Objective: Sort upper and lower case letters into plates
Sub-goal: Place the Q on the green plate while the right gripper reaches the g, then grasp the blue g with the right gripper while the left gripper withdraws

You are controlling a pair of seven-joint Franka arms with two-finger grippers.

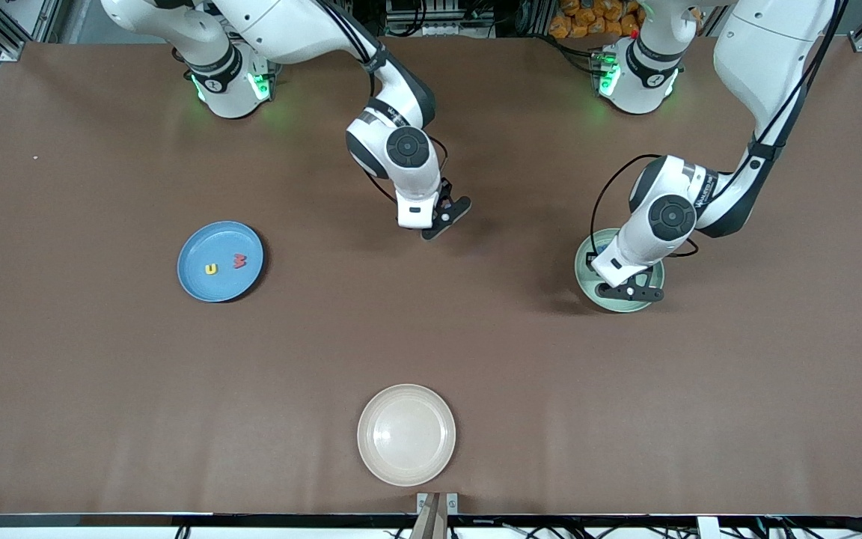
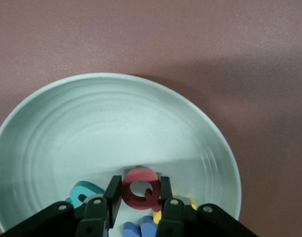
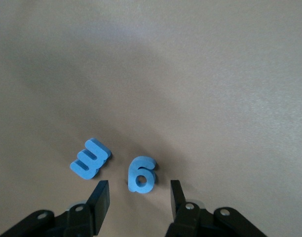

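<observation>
Two letters in blue plate (image 1: 219, 261), my left gripper (image 2: 139, 197) jaws clamped on red letter (image 2: 139, 188) over mint plate (image 2: 92, 128), right gripper (image 3: 139, 197) jaws open astride blue letter (image 3: 141, 175) on bench (image 1: 102, 389).

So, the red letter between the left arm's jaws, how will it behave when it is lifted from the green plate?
The red letter looks thick and matte like foam, so probably light and stiff. The left gripper pinches its curved outer edges, so it should hardly slip. Held between the jaws, it will not roll.
</observation>
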